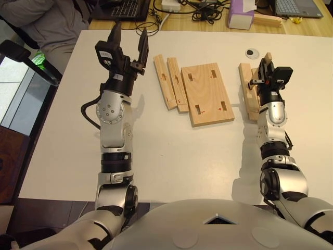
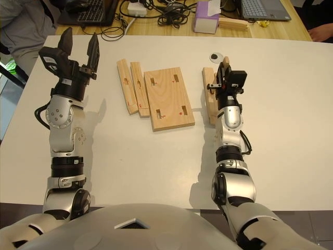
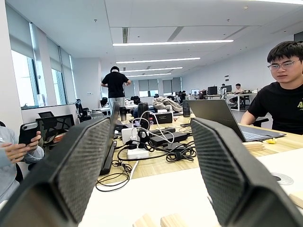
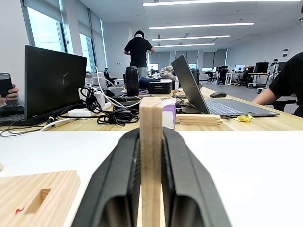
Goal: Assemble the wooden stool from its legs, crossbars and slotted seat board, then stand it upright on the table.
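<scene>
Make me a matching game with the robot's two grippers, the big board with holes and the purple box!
Things:
1. left gripper
2. right gripper
3. seat board
4. purple box

Places or states:
A. lying flat on the white table
B. open, holding nothing
C. on the wooden desk behind
D. shut on a wooden piece

Pairs: 1-B, 2-D, 3-A, 4-C.

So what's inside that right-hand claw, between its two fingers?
A thin wooden bar, clamped between the fingers of the right gripper. How far it runs down inside is covered by the fingers.
</scene>
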`<action>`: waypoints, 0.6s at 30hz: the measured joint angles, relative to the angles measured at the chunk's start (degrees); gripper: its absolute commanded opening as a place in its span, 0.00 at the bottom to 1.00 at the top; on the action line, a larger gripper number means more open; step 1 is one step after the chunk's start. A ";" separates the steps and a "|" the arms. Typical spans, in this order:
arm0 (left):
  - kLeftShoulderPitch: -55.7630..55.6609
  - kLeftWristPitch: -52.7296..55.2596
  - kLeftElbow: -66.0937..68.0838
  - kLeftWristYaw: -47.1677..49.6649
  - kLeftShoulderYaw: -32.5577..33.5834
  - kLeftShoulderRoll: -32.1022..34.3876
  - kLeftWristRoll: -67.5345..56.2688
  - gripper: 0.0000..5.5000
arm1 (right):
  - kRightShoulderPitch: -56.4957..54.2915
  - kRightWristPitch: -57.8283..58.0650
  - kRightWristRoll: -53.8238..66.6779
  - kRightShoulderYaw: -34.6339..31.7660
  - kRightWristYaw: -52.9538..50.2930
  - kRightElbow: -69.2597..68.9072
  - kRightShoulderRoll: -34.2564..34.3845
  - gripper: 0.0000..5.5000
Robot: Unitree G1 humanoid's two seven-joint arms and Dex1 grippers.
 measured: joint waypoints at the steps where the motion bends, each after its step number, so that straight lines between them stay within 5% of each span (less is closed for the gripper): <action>1: 0.00 0.03 0.00 0.00 0.00 0.00 0.00 0.57 | -0.16 0.14 -0.51 0.35 -0.13 0.24 -0.22 0.07; 11: 0.01 0.10 0.00 0.17 0.05 -0.01 0.03 0.57 | 0.24 0.07 -0.45 0.89 -0.23 0.25 -0.26 0.07; 18: 0.05 -0.32 0.54 0.51 0.03 -0.07 0.11 0.57 | 4.55 0.91 -0.49 0.67 -0.32 1.48 1.14 0.32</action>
